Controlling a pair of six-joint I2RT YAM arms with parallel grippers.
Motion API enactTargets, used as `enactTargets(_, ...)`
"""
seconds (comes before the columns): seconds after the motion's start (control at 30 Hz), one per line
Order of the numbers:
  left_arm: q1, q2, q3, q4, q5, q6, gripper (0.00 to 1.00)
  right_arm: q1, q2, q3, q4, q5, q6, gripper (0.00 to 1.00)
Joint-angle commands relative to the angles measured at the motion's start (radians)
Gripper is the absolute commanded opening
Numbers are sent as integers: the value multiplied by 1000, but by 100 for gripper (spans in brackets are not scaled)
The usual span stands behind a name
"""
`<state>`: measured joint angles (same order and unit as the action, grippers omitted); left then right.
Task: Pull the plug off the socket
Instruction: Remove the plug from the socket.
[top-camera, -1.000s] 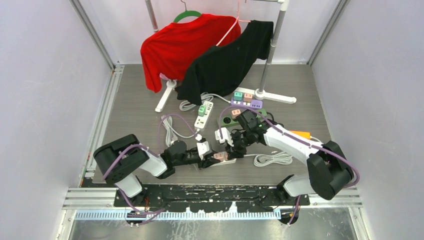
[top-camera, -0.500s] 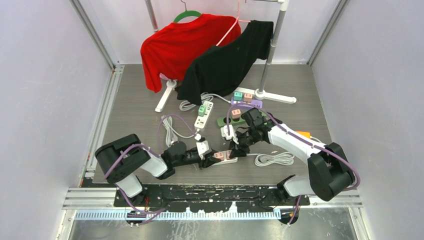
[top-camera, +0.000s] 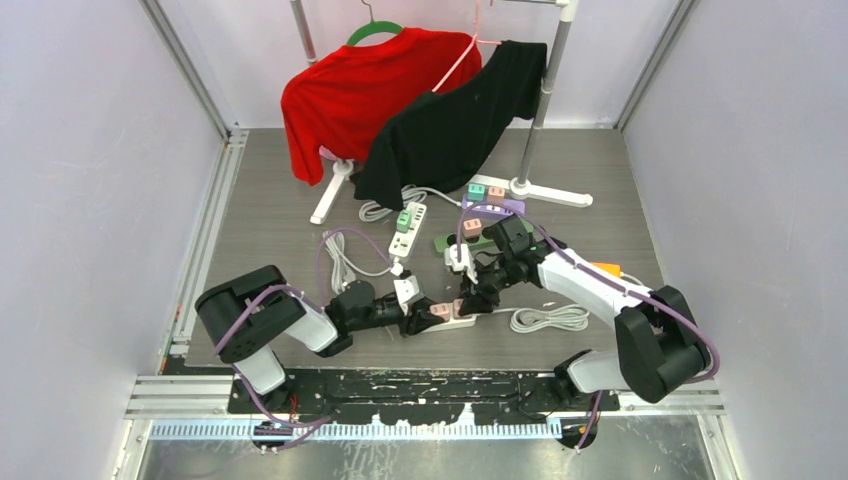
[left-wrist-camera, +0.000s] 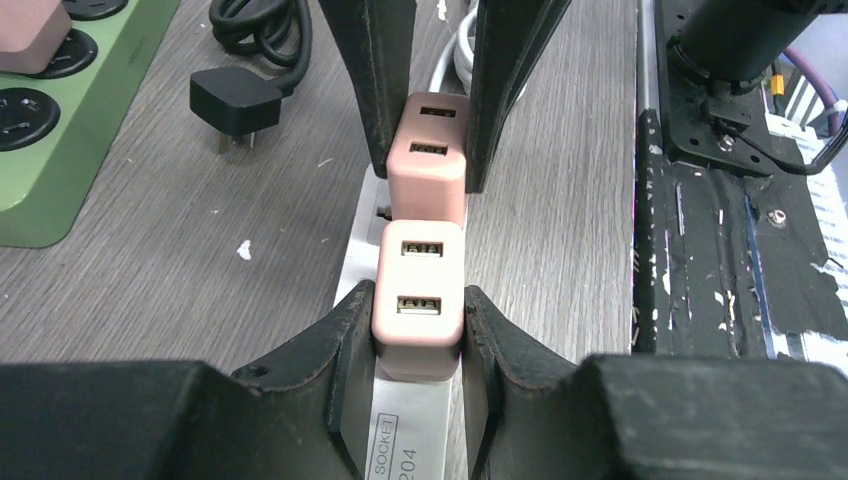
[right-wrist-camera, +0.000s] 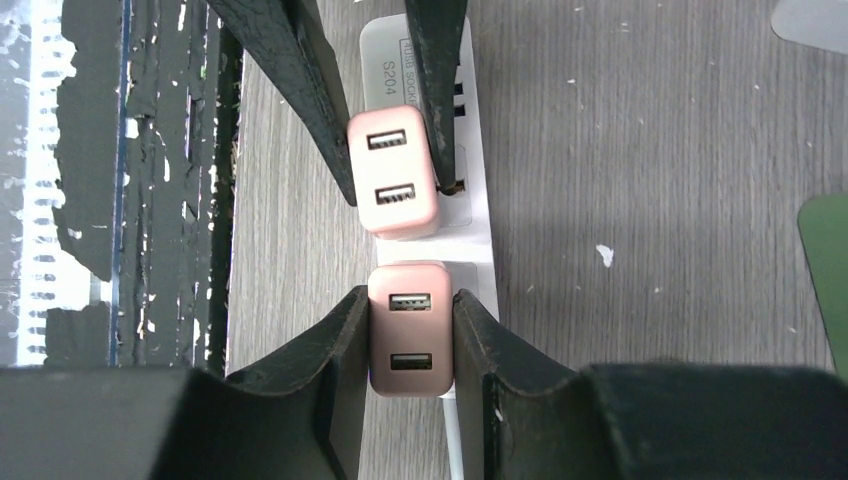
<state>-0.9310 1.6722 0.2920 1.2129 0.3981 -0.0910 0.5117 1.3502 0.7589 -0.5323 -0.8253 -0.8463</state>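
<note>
Left wrist: left gripper (left-wrist-camera: 417, 325) clamps a pink plug (left-wrist-camera: 419, 275)

A pink boxy USB charger plug (left-wrist-camera: 418, 300) and a second pink plug (left-wrist-camera: 428, 165) stand upright, close together, on a white plastic socket strip (left-wrist-camera: 420, 435) lying flat on the grey table (left-wrist-camera: 180, 250).

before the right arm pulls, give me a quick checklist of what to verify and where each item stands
1. Left gripper shut on the label-end pink USB charger: ok.
2. Right gripper shut on the cord-end pink USB charger: ok.
3. The two grippers apart from each other: ok, though the gap between the chargers is narrow.
4. Prongs seated in the white power strip or partly out: cannot tell, the charger bodies hide them.
5. Loose black plug and green power strip apart from both grippers: ok, they lie off to one side.
</note>
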Motion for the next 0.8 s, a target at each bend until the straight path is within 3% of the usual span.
enactTargets(0.0, 8, 41, -18, -136, -70, -21, 0, -54, -67, 36, -104, -99, -127, 1)
enactTargets(0.2, 8, 4, -14, -183, -77, -24, 0, -51, -72, 36, -270, -157, -323, 1)
enactTargets(0.4, 7, -81, -1, -278, -85, -40, 1, -51, -54, 64, -261, -206, -242, 1)
enactTargets(0.57, 7, -271, 33, -507, -138, -92, 51, -170, -27, 222, -504, -250, -302, 1)
enactTargets(0.67, 8, -448, 81, -716, -140, -113, 70, -226, -31, 314, -635, -244, -295, 2)
enactTargets(0.77, 8, -594, 105, -845, -151, -139, 83, -289, -54, 354, -653, -285, -179, 2)
